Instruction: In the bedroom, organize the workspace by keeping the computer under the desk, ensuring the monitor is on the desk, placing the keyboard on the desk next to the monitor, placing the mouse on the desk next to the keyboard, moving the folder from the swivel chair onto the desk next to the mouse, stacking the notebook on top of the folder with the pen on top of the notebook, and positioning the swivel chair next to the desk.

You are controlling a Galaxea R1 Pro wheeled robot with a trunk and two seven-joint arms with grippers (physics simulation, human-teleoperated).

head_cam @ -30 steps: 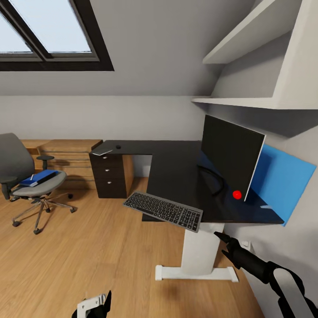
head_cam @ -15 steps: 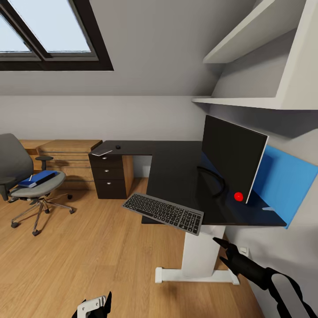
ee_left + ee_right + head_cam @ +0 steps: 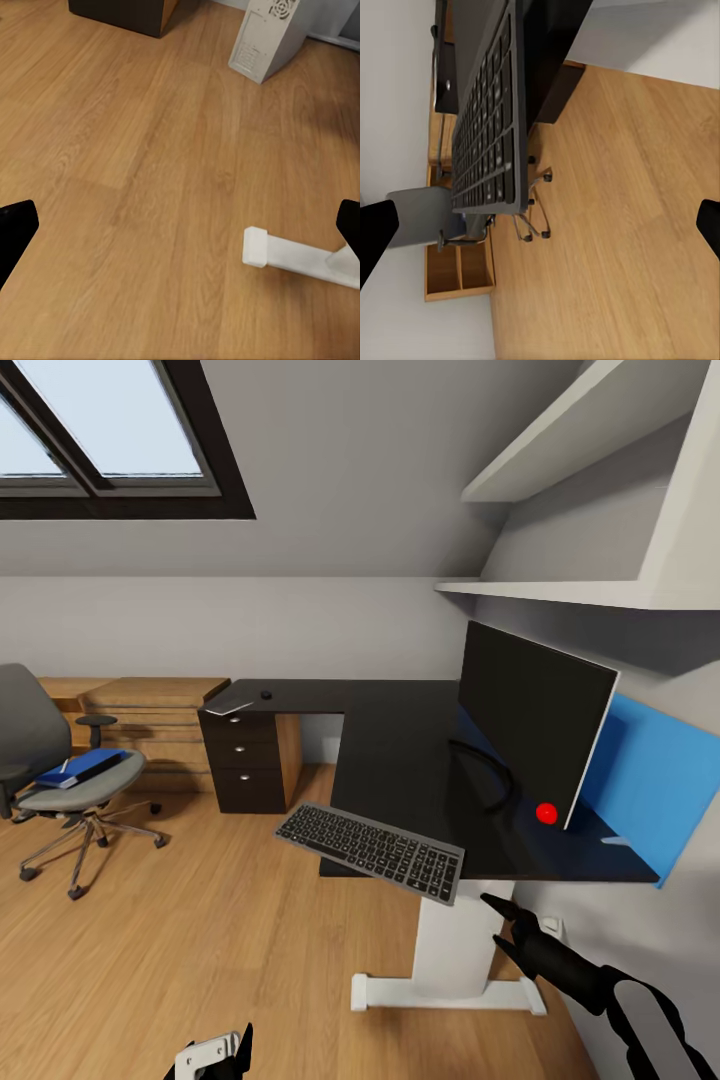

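Silver-grey keyboard (image 3: 372, 850) overhanging desk (image 3: 400, 760), above right gripper (image 3: 503, 925)

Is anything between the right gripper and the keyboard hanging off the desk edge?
Nothing visible: the open right gripper sits just below the keyboard, which overhangs the desk, with open air between them.

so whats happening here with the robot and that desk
A two-armed robot faces the black desk in a bedroom, both grippers open and empty. The monitor stands on the desk; the keyboard hangs over its front edge, just above the right gripper. The blue folder lies on the swivel chair. The computer stands on the floor.
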